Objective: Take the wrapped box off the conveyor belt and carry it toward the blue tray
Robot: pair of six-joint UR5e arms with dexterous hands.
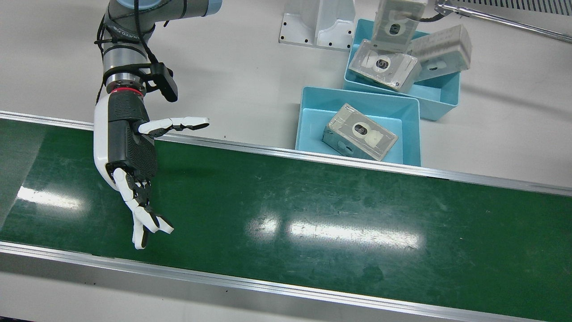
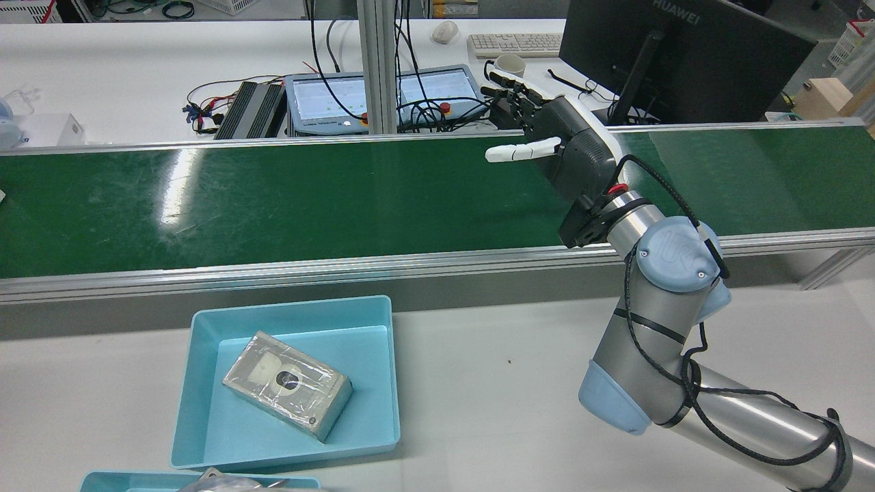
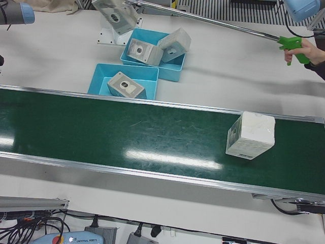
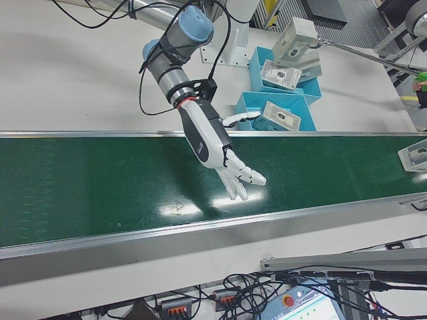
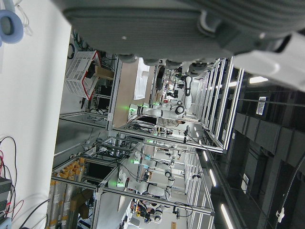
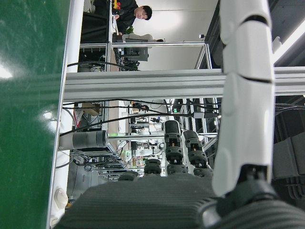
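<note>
A wrapped white box (image 3: 250,135) stands on the green conveyor belt (image 3: 127,137) far toward the robot's left end. It also shows at the right edge of the right-front view (image 4: 415,155). My right hand (image 1: 129,170) hovers over the belt's other end, open with fingers spread and holding nothing; it also shows in the rear view (image 2: 560,147) and right-front view (image 4: 217,143). The near blue tray (image 1: 313,129) beside the belt holds one wrapped box (image 1: 359,132). Only the palm of my left hand (image 5: 167,24) shows, in its own view.
A second blue tray (image 1: 440,96) behind the first holds wrapped boxes (image 1: 384,65). A person's long grabber pole (image 3: 218,23) holds another box (image 3: 116,15) above it. A white bracket (image 1: 319,22) stands on the table near the trays.
</note>
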